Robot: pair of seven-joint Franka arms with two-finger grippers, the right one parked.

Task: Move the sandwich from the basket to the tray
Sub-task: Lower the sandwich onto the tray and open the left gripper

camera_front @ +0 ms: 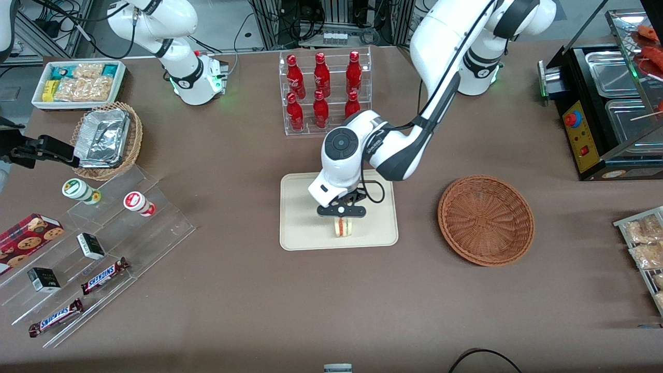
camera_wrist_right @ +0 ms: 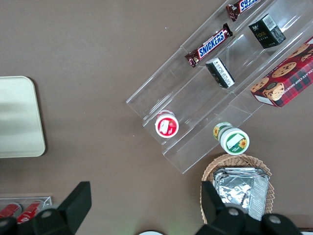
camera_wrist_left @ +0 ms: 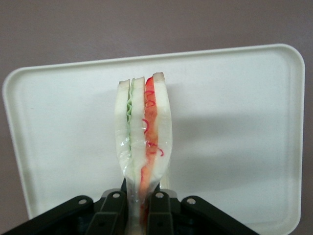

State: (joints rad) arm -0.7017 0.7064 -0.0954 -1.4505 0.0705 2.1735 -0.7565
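Observation:
My left gripper hangs over the cream tray, shut on the sandwich. The sandwich is a wrapped wedge of white bread with green and red-orange layers; its narrow end is pinched between the black fingers, and it stands on edge at the part of the tray nearer the front camera. Whether it touches the tray I cannot tell. The reddish-brown wicker basket sits beside the tray toward the working arm's end of the table, with nothing in it.
A clear rack of red bottles stands farther from the front camera than the tray. Toward the parked arm's end are a stepped acrylic stand with snacks, a tan basket with foil containers and a white snack bin. A black food warmer stands past the basket.

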